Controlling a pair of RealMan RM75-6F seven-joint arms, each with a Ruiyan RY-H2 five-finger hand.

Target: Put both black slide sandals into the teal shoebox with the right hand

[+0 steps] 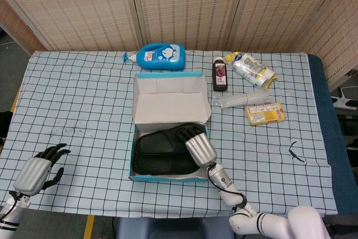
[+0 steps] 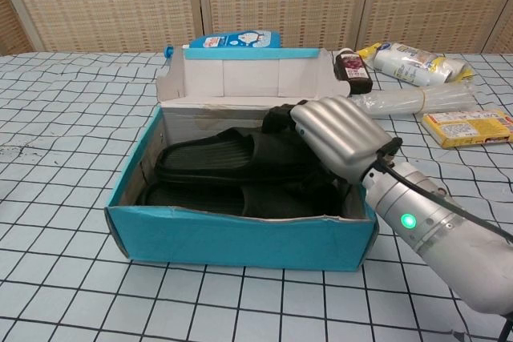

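The teal shoebox (image 1: 168, 176) (image 2: 240, 238) stands mid-table with its lid (image 1: 170, 96) folded back. Both black slide sandals lie inside it. The far sandal (image 1: 159, 143) (image 2: 212, 154) rests partly on top of the near sandal (image 1: 159, 165) (image 2: 240, 198). My right hand (image 1: 199, 146) (image 2: 341, 138) hangs over the box's right end. Its fingers (image 2: 279, 118) curl down around the far sandal's right end, and the thumb is hidden. Far from the box, at the table's near left corner, my left hand (image 1: 38, 170) rests with fingers apart and holds nothing.
Behind the box lies a blue bottle (image 1: 162, 57) (image 2: 232, 40). To its right are a dark bottle (image 1: 220, 75), a white pouch (image 1: 254, 70), a clear plastic packet (image 1: 240, 101) and a yellow box (image 1: 265, 113). A small black item (image 1: 296, 154) lies near the right edge.
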